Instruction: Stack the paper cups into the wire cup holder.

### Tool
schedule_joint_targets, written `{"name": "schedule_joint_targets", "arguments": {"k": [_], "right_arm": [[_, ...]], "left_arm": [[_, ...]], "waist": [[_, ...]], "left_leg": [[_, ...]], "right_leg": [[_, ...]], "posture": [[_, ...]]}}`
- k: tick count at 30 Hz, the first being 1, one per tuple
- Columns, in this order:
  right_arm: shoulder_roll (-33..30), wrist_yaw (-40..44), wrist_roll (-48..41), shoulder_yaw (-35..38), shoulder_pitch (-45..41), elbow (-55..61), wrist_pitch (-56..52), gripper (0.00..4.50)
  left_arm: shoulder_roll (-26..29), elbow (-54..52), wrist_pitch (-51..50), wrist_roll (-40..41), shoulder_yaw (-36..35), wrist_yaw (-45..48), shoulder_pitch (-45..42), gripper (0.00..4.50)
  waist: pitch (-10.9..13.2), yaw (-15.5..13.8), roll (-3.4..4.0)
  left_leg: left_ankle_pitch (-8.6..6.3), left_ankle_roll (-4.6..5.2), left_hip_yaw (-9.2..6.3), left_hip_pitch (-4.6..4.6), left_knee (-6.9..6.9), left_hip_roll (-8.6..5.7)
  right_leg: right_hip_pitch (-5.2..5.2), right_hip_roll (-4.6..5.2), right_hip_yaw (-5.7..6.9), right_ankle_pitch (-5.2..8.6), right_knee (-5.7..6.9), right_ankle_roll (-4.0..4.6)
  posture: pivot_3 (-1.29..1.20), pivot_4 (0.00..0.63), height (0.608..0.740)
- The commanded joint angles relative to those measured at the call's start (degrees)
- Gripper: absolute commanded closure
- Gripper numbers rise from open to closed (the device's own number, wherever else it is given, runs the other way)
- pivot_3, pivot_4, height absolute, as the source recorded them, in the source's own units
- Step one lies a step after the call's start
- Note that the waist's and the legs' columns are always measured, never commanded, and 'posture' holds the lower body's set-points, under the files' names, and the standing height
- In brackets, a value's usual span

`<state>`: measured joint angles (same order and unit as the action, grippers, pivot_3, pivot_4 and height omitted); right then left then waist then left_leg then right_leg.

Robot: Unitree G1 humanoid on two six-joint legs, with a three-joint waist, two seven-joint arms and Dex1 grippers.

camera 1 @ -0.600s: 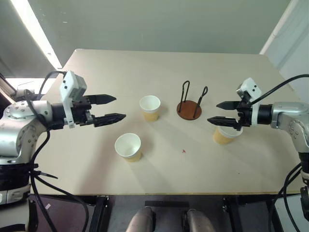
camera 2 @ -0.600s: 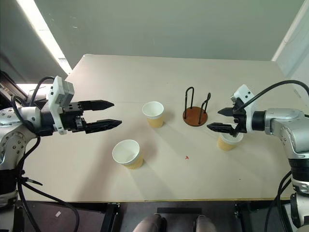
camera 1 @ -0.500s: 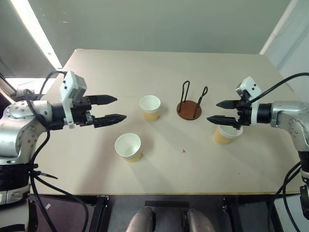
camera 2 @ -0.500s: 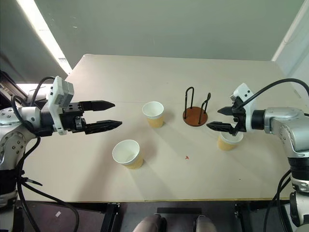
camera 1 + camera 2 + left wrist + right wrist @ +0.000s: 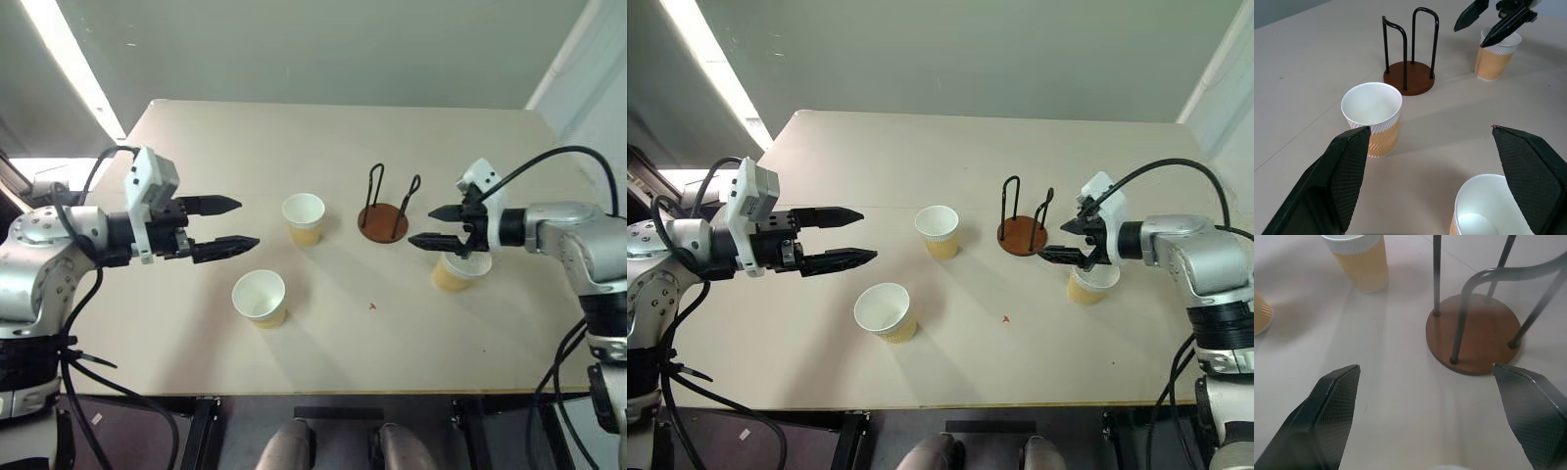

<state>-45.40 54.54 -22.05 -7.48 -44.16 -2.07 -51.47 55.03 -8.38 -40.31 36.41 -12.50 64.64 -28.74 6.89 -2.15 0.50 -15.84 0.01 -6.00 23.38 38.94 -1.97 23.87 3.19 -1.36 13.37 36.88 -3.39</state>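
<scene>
Table: a pale tan top is carrying all the task's things, with nothing stacked yet.
Holder: it is standing upright right of the table's centre, its brown disc base flat and its two black wire loops rising with nothing between them.
Far cup: it is sitting upright, mouth up, just left of the holder and apart from it.
Near cup: it is standing upright closer to my body, left of and nearer than the far cup, well apart from the holder.
Right cup: it is standing upright to the right of the holder, a little nearer to me, partly under my right fingers.
Left gripper: I am holding it spread wide and gripping nothing, hovering above the table left of the far cup, pointing toward the middle.
Right gripper: I am holding it wide apart and carrying nothing, hovering over the right cup's rim, its tips pointing at the holder and just beside its base.
Contact: I cannot tell whether my lower right finger is touching the right cup's rim.
</scene>
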Motion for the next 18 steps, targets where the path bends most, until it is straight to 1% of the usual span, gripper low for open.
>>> {"name": "schedule_joint_targets", "arguments": {"k": [1, 8, 18], "right_arm": [[1.1, -0.83, 2.62, -0.64, -3.04, -2.29, 2.29, 0.03], [4.81, -2.07, 8.09, -2.57, -6.61, -10.41, 8.58, 0.03], [10.0, -4.69, 11.17, -0.85, -12.79, -19.57, 12.26, 0.03]], "left_arm": [[0.73, -0.94, 0.39, 0.61, -0.8, 0.11, -0.92, 0.21], [0.76, -1.63, -0.21, 0.98, -0.82, -0.14, -0.85, 0.21], [1.02, -2.37, -1.12, 1.51, -1.33, -0.52, -0.41, 0.21]], "waist": [[0.0, -0.01, 0.0], [0.0, -0.02, 0.0], [0.0, 0.02, 0.01]], "left_leg": [[0.0, 0.0, 0.0, 0.02, 0.0, 0.0], [0.0, 0.0, 0.0, 0.02, -0.01, 0.01], [-0.02, -0.03, 0.0, 0.04, -0.1, 0.02]], "right_leg": [[0.01, 0.0, 0.0, 0.0, 0.0, 0.0], [0.05, -0.01, -0.01, 0.0, 0.03, 0.0], [0.08, -0.02, -0.01, 0.0, 0.06, 0.01]], "posture": [[0.0, 0.15, 0.74], [0.0, 0.15, 0.74], [0.0, 0.15, 0.74]]}}
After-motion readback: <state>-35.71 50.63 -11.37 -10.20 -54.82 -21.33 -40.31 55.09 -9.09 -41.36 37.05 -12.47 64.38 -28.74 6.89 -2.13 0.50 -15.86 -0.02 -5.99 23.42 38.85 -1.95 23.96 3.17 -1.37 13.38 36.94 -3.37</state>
